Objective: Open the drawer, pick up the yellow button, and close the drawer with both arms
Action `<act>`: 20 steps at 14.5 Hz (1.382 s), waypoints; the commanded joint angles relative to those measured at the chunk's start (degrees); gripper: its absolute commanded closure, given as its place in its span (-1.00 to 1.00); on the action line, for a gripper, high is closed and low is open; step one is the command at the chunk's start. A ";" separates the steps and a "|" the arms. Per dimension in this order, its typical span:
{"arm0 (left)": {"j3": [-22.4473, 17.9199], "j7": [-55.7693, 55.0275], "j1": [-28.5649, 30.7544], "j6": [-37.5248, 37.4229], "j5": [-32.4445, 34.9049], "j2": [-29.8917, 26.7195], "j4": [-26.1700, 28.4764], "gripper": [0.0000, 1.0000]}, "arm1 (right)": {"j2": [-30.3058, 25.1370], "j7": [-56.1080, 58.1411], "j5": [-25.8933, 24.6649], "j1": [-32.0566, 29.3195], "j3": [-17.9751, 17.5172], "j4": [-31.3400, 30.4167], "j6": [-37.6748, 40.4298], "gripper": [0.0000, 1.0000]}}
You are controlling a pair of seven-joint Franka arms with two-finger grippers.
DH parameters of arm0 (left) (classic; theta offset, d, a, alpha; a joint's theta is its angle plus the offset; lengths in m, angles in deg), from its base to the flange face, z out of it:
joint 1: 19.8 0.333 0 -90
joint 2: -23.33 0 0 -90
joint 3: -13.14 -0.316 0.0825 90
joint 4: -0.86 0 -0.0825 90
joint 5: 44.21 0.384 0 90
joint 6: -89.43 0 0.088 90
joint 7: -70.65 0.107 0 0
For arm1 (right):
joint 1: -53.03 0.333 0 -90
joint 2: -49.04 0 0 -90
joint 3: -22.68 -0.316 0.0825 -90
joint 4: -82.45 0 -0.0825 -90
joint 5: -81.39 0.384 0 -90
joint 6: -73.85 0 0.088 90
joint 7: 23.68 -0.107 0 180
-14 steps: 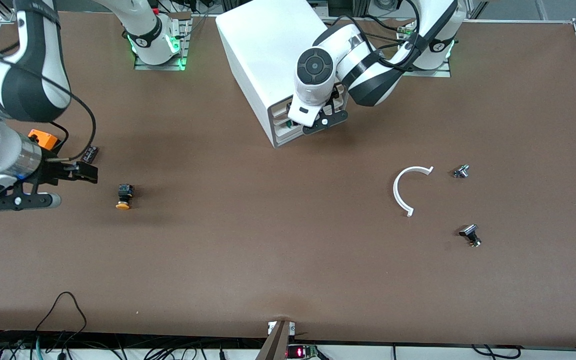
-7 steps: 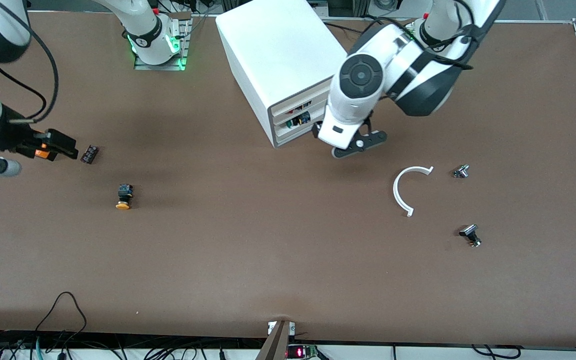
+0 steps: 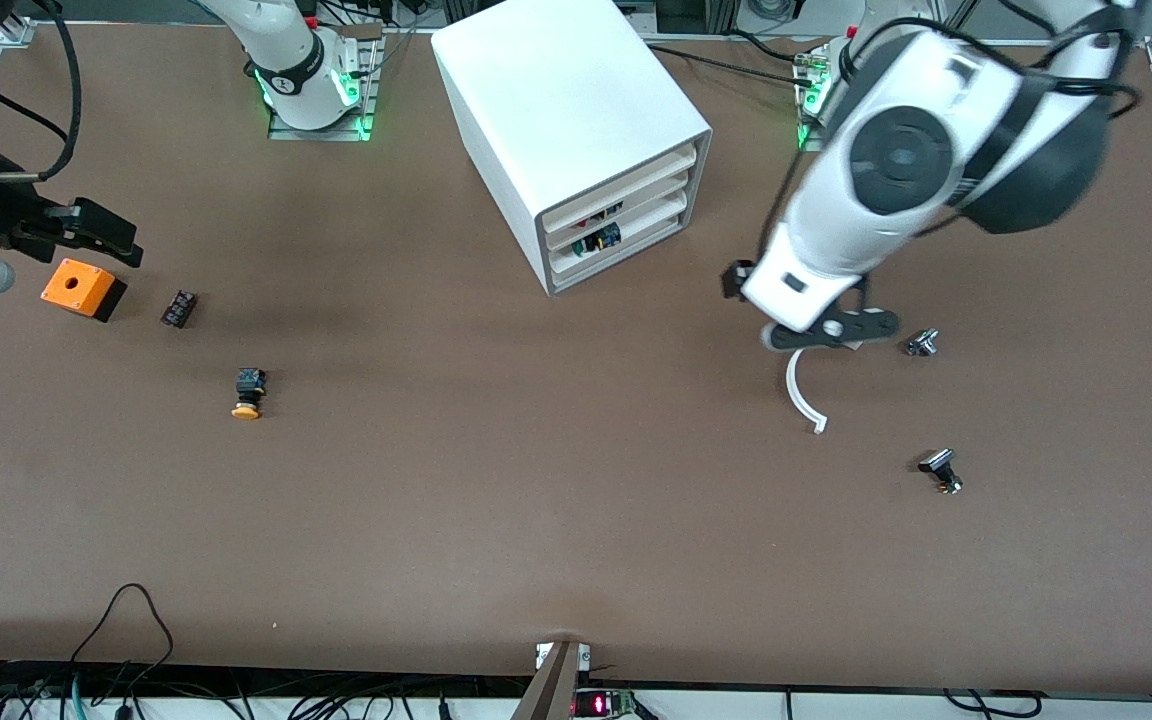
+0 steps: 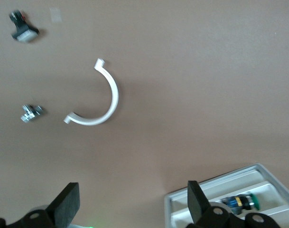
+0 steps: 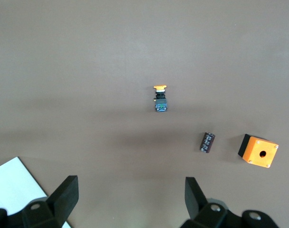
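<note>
Only the front view shows the whole cabinet [image 3: 576, 140], a smooth white box whose top drawer [image 3: 626, 186] sits pushed in, while the left wrist view shows a green-capped part [image 4: 241, 202] in a tray compartment. The button [image 3: 248, 392], orange-yellow cap on a black body, lies on the matte brown desk [image 3: 536, 500] toward the right arm's end, nearer the front camera than the orange box [image 3: 81, 288] and small black part [image 3: 179, 308]. The left end effector [image 3: 829, 331] hangs wide and empty over the curved white strip [image 3: 802, 395]; the right end effector [image 3: 86, 232], also wide and empty, hangs over the orange box.
</note>
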 commanded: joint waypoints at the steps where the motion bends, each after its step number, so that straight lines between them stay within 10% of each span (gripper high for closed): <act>1: -1.92 13.23 2.05 -2.81 0.64 -3.50 -1.08 -1.00 | -1.87 -0.09 -1.25 -2.16 -2.61 -1.02 -0.15 -0.99; 7: -29.17 33.38 -7.08 5.52 -10.43 -20.63 14.00 -1.00 | -3.72 0.09 -1.26 -2.95 -4.11 -1.55 -0.24 -0.99; 20: -30.86 33.49 -5.25 7.30 -9.47 -20.57 14.57 -1.00 | -3.11 0.97 -0.47 -3.13 -4.02 -1.20 -0.32 -0.99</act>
